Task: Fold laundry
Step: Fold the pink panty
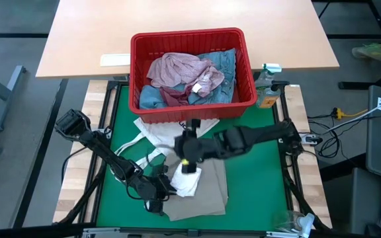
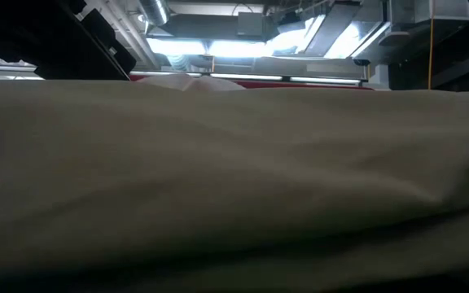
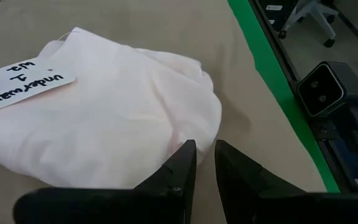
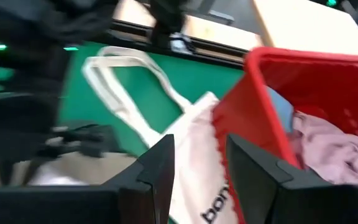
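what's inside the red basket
The red basket holds a mottled pink top lying over light blue jeans, with a small white tag on the pile. Whatever lies beneath these clothes is covered.

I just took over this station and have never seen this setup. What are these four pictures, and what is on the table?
Two dark robot arms work at a green mat. One camera looks straight down, one sits at table height and is filled by beige cloth, and one rides on each wrist. The left gripper, fingers slightly apart and holding nothing, hovers by a folded white garment with a paper tag, lying on the beige trousers. The right gripper is open and empty, near the white tote bag and the red basket holding pink and blue clothes.
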